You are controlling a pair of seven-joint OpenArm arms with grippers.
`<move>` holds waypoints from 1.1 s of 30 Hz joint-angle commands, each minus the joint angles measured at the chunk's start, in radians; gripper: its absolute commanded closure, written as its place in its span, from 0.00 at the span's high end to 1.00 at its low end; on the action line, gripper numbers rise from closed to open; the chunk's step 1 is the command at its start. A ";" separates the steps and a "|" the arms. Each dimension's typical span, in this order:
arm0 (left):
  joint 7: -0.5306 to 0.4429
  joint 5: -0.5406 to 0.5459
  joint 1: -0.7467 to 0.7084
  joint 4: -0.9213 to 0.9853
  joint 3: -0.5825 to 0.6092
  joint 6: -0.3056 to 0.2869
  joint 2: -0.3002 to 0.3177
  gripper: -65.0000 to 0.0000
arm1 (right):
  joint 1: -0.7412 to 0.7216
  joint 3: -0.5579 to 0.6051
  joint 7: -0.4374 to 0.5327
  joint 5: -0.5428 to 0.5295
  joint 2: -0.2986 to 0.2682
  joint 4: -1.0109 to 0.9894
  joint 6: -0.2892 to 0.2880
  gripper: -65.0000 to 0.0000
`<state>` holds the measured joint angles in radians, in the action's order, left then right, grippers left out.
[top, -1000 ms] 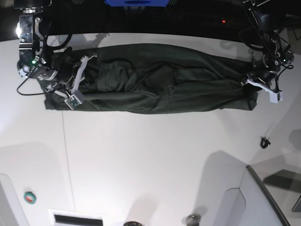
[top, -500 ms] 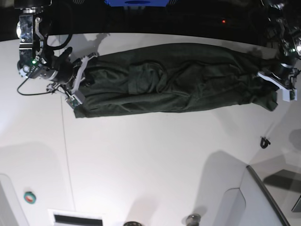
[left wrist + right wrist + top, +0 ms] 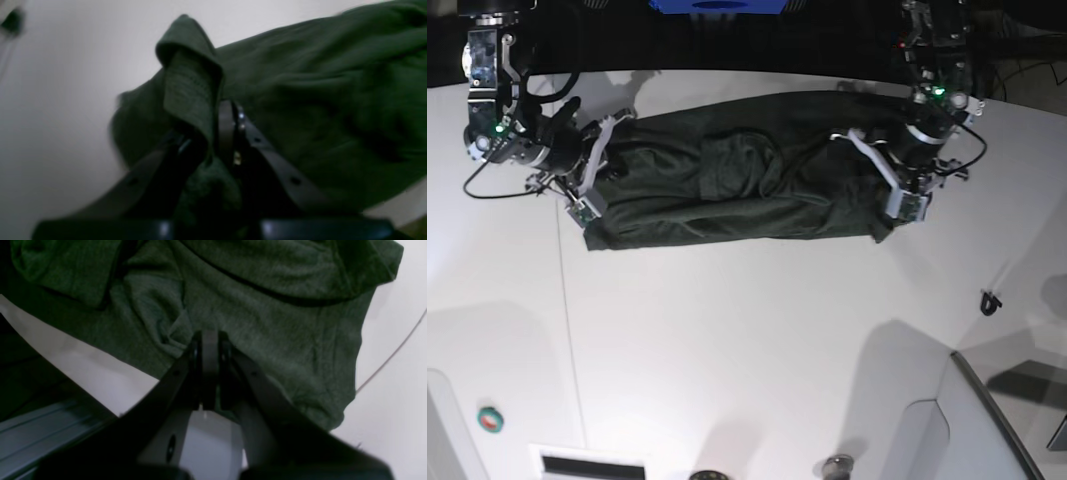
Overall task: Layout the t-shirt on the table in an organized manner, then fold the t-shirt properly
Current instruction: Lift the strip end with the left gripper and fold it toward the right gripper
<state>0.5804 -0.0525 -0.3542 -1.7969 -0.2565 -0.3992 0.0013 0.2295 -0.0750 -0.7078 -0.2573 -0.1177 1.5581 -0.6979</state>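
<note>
On table (image 3: 727,330): t-shirt (image 3: 727,185) pulled shorter, left pincer pinching one end; folding underway.

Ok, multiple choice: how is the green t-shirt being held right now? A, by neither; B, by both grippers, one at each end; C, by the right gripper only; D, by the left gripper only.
D: only the left gripper is shut on an end of the t-shirt.
</note>
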 commanded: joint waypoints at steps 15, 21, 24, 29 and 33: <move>-0.023 -0.045 0.047 -0.005 0.185 0.047 -0.060 0.00 | -0.008 -0.004 0.017 -0.014 -0.006 0.020 0.000 0.02; -0.023 -0.043 0.079 0.061 0.227 0.096 -0.059 0.00 | -0.009 -0.004 0.017 -0.014 -0.006 0.020 0.000 0.02; -0.023 -0.043 0.083 0.079 0.227 0.096 -0.060 0.00 | -0.009 -0.004 0.017 -0.014 -0.006 0.020 0.000 0.02; -0.023 -0.043 0.090 0.085 0.227 0.096 -0.062 0.00 | -0.009 -0.004 0.017 -0.014 -0.006 0.020 0.000 0.02; -0.023 -0.043 0.090 0.085 0.240 0.096 -0.059 0.00 | -0.011 -0.004 0.017 -0.014 -0.006 0.020 0.000 0.02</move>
<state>0.5800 -0.1051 -0.2714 -1.6955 -0.0216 -0.3069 -0.0559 0.2302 -0.0750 -0.7078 -0.2577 -0.1177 1.5585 -0.6979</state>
